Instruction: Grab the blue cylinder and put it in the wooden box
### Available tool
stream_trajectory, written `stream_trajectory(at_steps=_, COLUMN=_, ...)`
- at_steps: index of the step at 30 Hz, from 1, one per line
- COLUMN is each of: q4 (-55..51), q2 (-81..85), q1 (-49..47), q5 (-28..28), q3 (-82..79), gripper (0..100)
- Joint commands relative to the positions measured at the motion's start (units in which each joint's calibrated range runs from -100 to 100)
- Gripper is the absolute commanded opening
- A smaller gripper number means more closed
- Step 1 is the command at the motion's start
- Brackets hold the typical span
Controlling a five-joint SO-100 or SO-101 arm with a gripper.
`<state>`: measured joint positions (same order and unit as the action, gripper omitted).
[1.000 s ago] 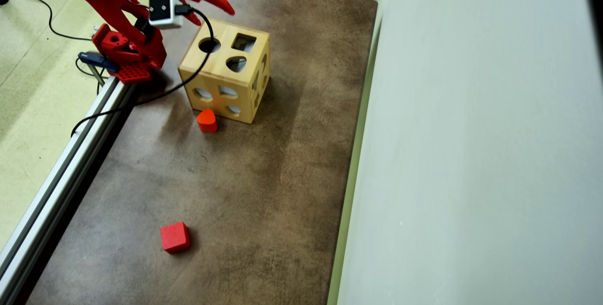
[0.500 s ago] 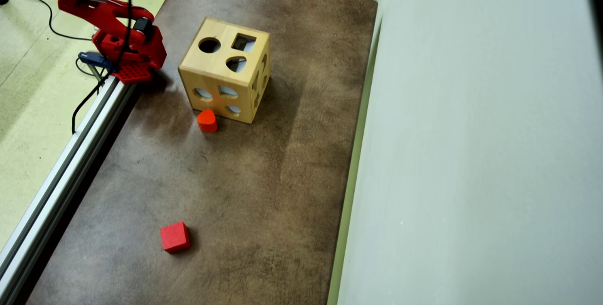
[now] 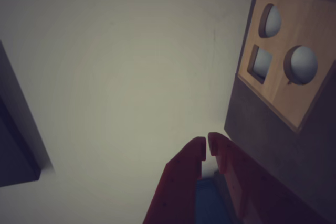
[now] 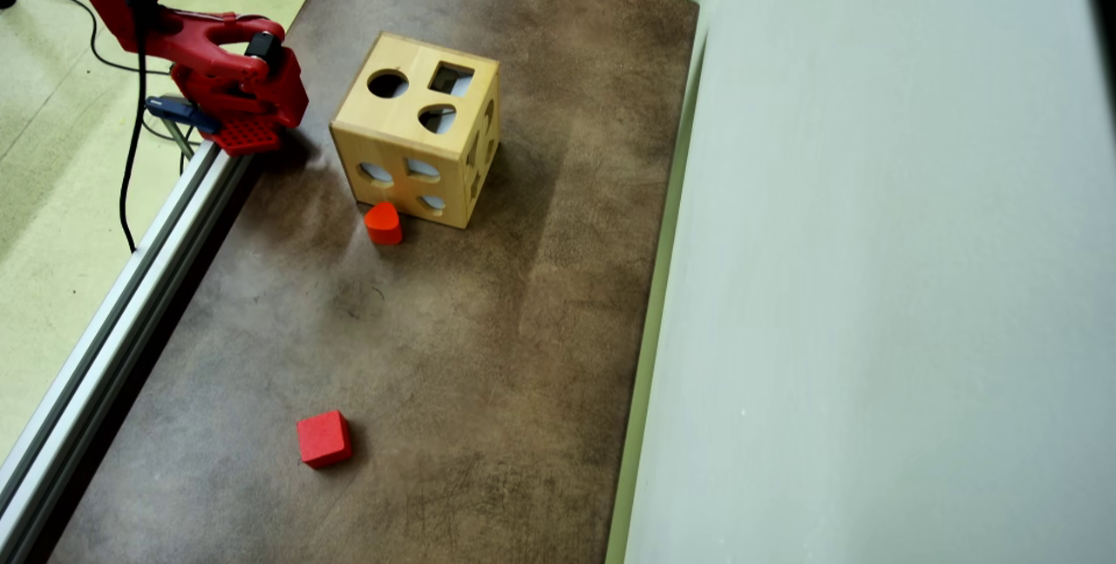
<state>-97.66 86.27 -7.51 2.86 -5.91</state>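
Off the table's corner, well clear of the box (image 4: 417, 130), the claw (image 3: 207, 149) has its tips nearly touching, empty; the blue cylinder is nowhere in view.

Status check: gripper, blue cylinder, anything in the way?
Gripper shut, empty, off the table's edge. Blue cylinder not in view. Wooden box upright, top holes clear. Red blocks lie apart from the gripper.

The wooden box (image 4: 417, 130), a pale cube with round, square and rounded holes in its faces, sits upright on the worktop (image 4: 488, 355), off to the right of the hand (image 3: 206, 149) in the wrist view. The blue cylinder is not visible.
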Motion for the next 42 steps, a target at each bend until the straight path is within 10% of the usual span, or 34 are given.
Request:
stream_trajectory(at_steps=1, q4=-0.5, q2=6.8, q1=0.5, q5=0.2, q3=-6.6, gripper=2)
stream_trajectory(at_steps=42, q4=-0.2, q2=9.3, q1=0.4, q5=0.0, q3=-14.0, gripper=2)
